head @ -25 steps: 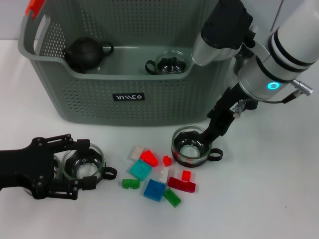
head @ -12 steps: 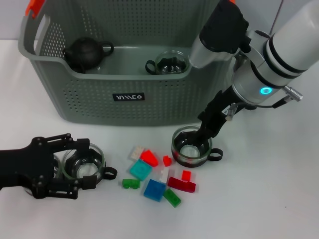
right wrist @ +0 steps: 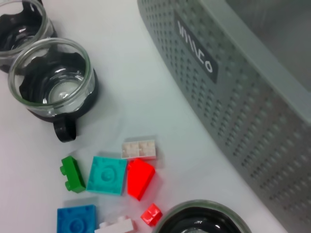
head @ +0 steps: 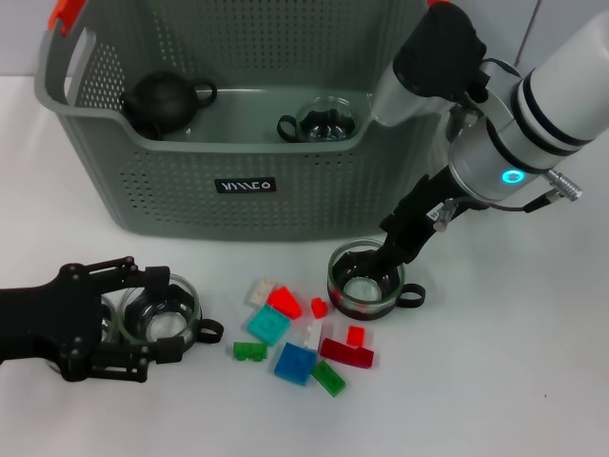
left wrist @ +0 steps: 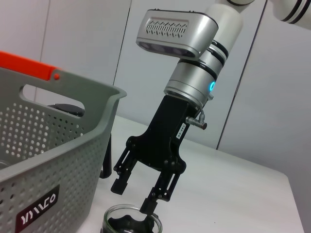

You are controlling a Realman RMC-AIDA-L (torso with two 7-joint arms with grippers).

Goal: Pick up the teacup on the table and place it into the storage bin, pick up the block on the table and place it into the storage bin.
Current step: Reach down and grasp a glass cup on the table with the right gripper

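On white table (head: 533, 381): blocks (head: 295, 333), storage bin (head: 381, 205).

White table (head: 533, 381), pale panelled wall (left wrist: 87, 58)

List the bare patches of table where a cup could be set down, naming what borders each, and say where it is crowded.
Bare table lies right of the blocks, and a strip runs between the storage bin and the left hand. It is crowded in front of the bin: blocks sit between the left teacup and the right teacup, where the right hand reaches, one finger inside the rim.
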